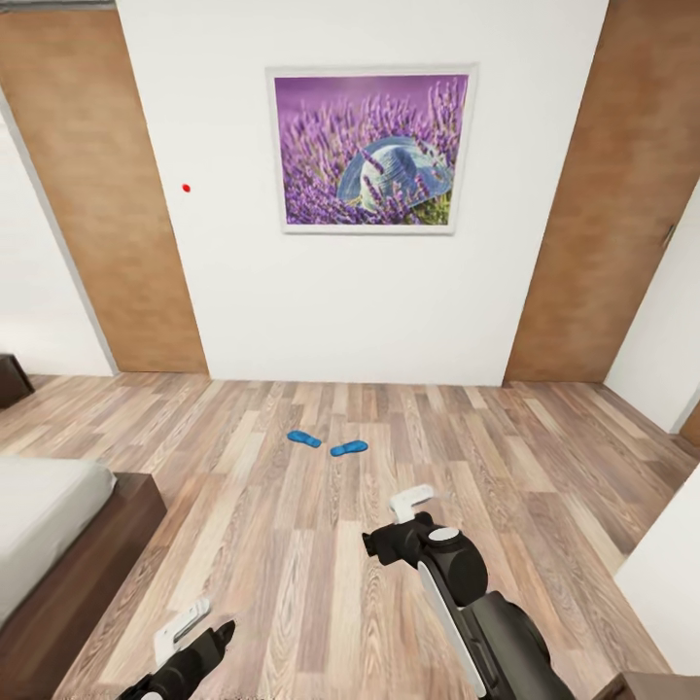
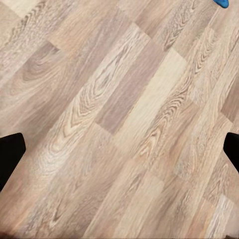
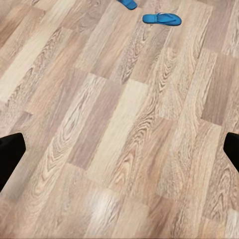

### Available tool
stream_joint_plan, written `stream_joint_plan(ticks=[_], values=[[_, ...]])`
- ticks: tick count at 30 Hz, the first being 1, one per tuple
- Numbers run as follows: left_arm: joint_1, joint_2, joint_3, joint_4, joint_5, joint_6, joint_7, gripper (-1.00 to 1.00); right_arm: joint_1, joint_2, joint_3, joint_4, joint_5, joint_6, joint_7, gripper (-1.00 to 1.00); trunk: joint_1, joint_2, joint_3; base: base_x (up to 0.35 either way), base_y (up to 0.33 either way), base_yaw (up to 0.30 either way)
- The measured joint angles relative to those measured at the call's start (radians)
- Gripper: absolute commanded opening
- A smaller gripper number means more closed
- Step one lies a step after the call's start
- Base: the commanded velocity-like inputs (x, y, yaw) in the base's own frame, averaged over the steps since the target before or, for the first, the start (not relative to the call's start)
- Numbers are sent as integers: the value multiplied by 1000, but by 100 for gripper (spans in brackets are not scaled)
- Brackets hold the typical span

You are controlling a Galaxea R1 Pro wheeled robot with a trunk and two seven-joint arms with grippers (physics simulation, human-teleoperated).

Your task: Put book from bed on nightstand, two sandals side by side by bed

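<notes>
Two bright blue sandals (image 1: pixel 304 438) (image 1: pixel 349 448) lie on the wood-plank floor ahead of me, a small gap between them, angled toward each other. They also show far off in the right wrist view as one sandal (image 3: pixel 162 18) and the tip of the other sandal (image 3: pixel 128 3). A blue sandal tip (image 2: pixel 221 2) shows in the left wrist view. A corner of the bed (image 1: pixel 39 515), pale mattress on a dark brown frame, is at my left. The book is out of view. My left gripper (image 1: pixel 199 627) and right gripper (image 1: pixel 413 506) hang open over bare floor, well short of the sandals.
A white wall with a framed lavender picture (image 1: pixel 369 148) stands ahead, flanked by brown wooden panels (image 1: pixel 107 214) (image 1: pixel 612 214). A dark brown piece of furniture (image 1: pixel 10 379) shows at the left edge. A white wall corner (image 1: pixel 671 574) juts in at the right.
</notes>
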Motion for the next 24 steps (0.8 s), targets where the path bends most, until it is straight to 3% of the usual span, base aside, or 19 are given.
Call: stream_joint_plan(ticks=[17,24], values=[[0,1,0,1,0,0,2,100,0,0,0,0,0,0,0,100,0,0,-7,6,0,274],[-1,0,-1,1,0,1,4,100,0,-1,0,0,-1,-1,0,100,0,0,-10,162,0,211]])
